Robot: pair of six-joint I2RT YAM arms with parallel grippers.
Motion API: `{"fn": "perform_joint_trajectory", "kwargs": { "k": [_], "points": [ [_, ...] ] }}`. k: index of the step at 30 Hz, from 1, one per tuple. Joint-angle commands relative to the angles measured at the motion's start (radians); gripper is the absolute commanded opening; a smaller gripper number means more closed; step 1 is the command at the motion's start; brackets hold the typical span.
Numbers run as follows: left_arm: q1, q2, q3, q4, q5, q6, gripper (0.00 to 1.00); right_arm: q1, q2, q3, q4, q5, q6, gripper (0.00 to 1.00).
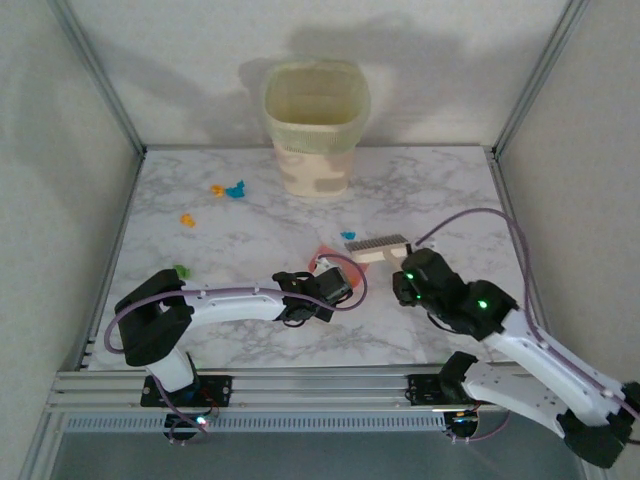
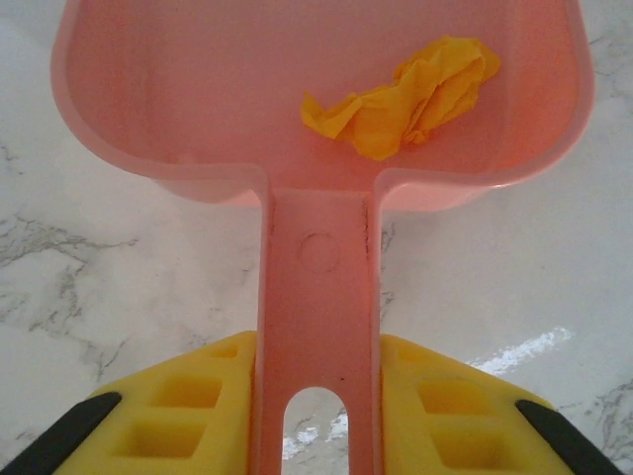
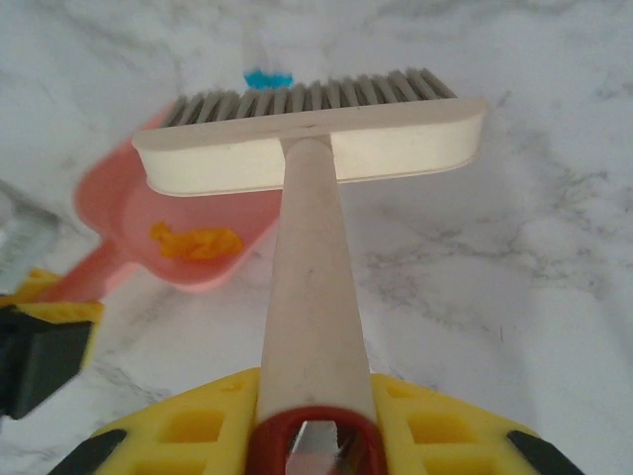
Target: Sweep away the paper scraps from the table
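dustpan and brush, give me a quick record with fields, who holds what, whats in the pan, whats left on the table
left gripper: shut on dustpan handle
right gripper: shut on brush handle
in dustpan: one orange scrap
loose on table: blue scrap by brush; orange, blue, green paper scraps at left
bin: far edge, upright

From its base at the lower left of the top view, the left arm folds at a dark joint and stretches low and nearly level toward the frame's centre. It ends in the left tool, whose yellow fingers are clamped on either side of a pink dustpan handle. The right arm reaches out to an elbow in the lower right corner and angles back up and leftward, ending in the right tool just right of the left one, its jaws closed on a brush handle.
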Motion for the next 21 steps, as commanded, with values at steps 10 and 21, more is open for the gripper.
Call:
{"fn": "perform_joint_trajectory", "kwargs": {
  "k": [10,21],
  "points": [
    [0.013,-0.012,-0.034,-0.042,-0.060,-0.013,0.00,-0.071,0.271,0.142,0.075,0.325,0.031,0.00],
    [0.045,-0.053,-0.069,-0.023,-0.058,-0.008,0.00,-0.180,0.652,0.336,0.231,0.195,-0.067,0.00]
  ]
}}
